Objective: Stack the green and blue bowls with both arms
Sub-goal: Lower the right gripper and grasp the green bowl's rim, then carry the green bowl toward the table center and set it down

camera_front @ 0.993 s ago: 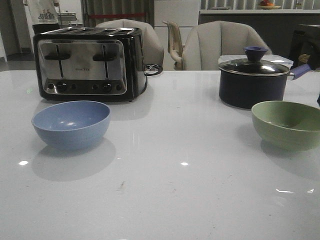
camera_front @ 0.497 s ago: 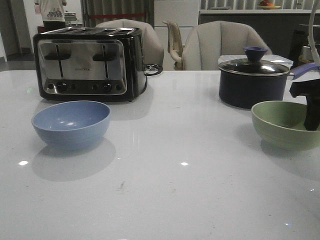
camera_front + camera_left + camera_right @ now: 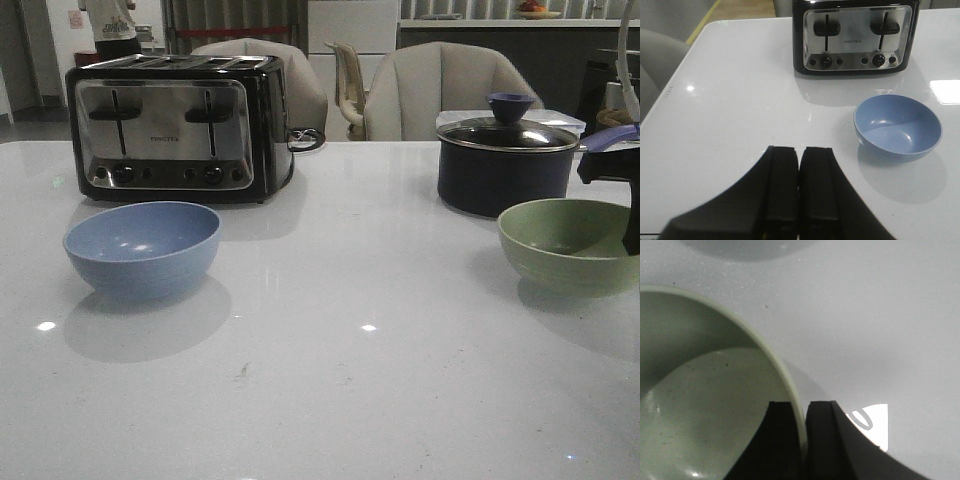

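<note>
The pale green bowl (image 3: pixel 568 244) is at the right of the white table and looks lifted slightly. My right gripper (image 3: pixel 632 232) is shut on its right rim, one finger inside the bowl and one outside; the right wrist view shows the gripper (image 3: pixel 803 410) pinching the green bowl's rim (image 3: pixel 715 390). The dusty blue bowl (image 3: pixel 142 247) sits on the table at the left, in front of the toaster. My left gripper (image 3: pixel 799 155) is shut and empty, held above the table, apart from the blue bowl (image 3: pixel 897 126). The left arm does not show in the front view.
A black-and-chrome toaster (image 3: pixel 180 125) stands behind the blue bowl, also in the left wrist view (image 3: pixel 856 35). A dark lidded saucepan with a blue knob (image 3: pixel 508 160) stands just behind the green bowl. Chairs line the table's far edge.
My right arm came in from the right and closed on the green bowl's rim. The green bowl has shifted slightly left and up. The blue bowl has not moved.
</note>
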Robot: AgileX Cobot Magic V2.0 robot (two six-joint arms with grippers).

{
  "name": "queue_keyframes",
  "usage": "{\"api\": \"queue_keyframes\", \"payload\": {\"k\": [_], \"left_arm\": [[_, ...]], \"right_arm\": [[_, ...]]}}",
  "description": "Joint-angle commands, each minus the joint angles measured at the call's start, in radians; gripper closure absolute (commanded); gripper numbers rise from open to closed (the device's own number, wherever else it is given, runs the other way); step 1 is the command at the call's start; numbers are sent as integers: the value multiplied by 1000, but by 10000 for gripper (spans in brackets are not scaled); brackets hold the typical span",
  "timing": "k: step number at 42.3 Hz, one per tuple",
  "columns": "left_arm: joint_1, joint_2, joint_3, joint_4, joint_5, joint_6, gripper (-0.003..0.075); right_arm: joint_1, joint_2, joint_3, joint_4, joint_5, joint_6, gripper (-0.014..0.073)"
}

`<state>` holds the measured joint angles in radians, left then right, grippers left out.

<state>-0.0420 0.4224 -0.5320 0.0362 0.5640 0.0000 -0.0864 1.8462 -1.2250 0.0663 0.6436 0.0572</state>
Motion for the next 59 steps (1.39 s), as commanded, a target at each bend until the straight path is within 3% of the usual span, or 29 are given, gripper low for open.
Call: {"api": "queue_keyframes", "payload": {"k": [1, 8, 18, 28, 40, 44, 53, 59], "left_arm": [[-3, 14, -30, -6, -79, -6, 619], [-3, 14, -30, -6, -79, -6, 619], [-3, 14, -30, -6, -79, -6, 619], [-3, 14, -30, -6, -79, -6, 619], [-3, 14, -30, -6, -79, -6, 619], [-3, 14, -30, -6, -79, -6, 619], [-3, 14, -30, -6, -79, -6, 619], [-3, 14, -30, -6, -79, -6, 619]], "right_arm": [[2, -94, -29, -8, -10, 1, 527], [56, -204, -29, 16, -2, -19, 529], [272, -292, -28, 84, 5, -41, 529], [444, -207, -24, 181, -28, -45, 529], [491, -40, -24, 279, -81, -45, 517], [491, -7, -24, 284, -81, -45, 461], [491, 2, -26, 283, -74, -75, 173], [491, -32, -26, 283, -79, -106, 148]]}}
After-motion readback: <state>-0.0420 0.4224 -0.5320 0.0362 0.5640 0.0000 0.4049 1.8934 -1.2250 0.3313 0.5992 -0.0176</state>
